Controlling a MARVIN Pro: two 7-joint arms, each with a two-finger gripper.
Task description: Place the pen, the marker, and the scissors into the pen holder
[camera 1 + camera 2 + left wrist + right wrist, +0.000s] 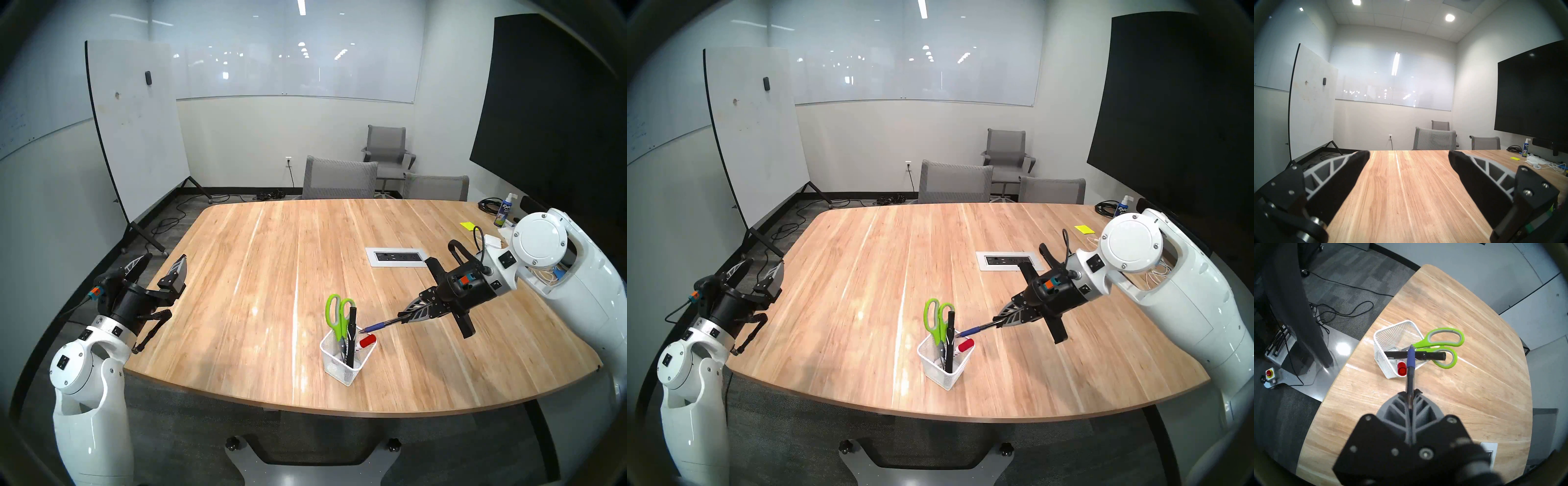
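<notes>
The white wire-mesh pen holder stands near the table's front edge. In it stand the green-handled scissors, a black marker and a red-capped marker. My right gripper is shut on the blue pen, whose tip points over the holder's rim. My left gripper is open and empty at the table's left edge.
A power outlet panel is set into the wooden table behind my right arm. A spray bottle, a yellow sticky pad and cables lie at the far right. Grey chairs stand beyond the table.
</notes>
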